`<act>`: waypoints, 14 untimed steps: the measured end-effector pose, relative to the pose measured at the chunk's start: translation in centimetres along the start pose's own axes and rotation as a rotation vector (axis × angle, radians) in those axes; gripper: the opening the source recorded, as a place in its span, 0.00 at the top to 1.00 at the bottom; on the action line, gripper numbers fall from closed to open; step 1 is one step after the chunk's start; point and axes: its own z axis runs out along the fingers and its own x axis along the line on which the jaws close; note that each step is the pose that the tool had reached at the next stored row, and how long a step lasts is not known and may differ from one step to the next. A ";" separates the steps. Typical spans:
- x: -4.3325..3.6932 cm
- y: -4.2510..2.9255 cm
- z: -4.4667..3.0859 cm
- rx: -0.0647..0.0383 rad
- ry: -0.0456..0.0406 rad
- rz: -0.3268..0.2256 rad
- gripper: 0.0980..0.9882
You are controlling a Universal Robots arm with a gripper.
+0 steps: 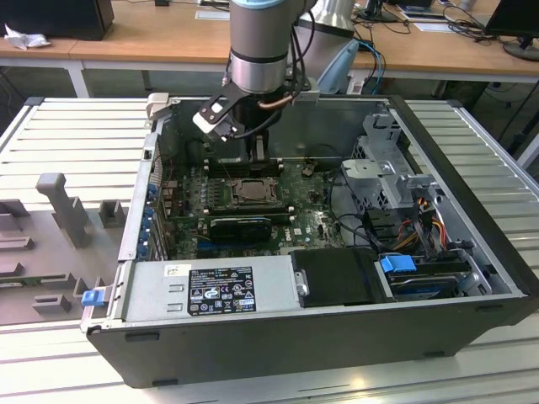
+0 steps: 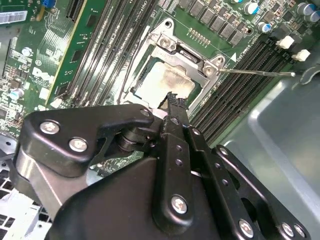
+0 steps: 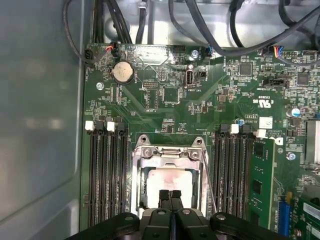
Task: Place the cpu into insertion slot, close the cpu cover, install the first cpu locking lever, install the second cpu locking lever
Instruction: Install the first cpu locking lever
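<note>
The cpu [image 3: 170, 179] lies in the insertion slot [image 1: 250, 190] on the green motherboard, its pale metal top showing smudges [image 2: 162, 80]. The cpu cover [image 3: 167, 152] lies flat around it as a steel frame [image 2: 192, 57]. A thin wire locking lever [image 2: 255, 73] sticks out sideways from one corner of the socket, and it runs along the socket's edge [image 3: 209, 175] in the first wrist view. My gripper [image 3: 170, 194] is shut, fingertips pressed together with nothing between them, right over the cpu's edge [image 2: 174, 97]. In the exterior view the gripper [image 1: 258, 153] hangs just behind the socket.
Long black memory slots [image 3: 105, 175] flank the socket on both sides, with a green memory module [image 3: 260, 185] in one. Cables [image 3: 125, 25] hang near the grey case wall [image 3: 40, 110]. A drive cage [image 1: 387, 168] and power supply [image 1: 210, 290] crowd the case.
</note>
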 end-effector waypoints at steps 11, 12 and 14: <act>0.06 0.05 -2.61 0.003 0.0020 -0.113 0.99; 0.06 0.05 -2.58 0.004 0.0024 -0.130 0.99; 0.06 0.04 -2.56 0.006 0.0032 -0.199 0.99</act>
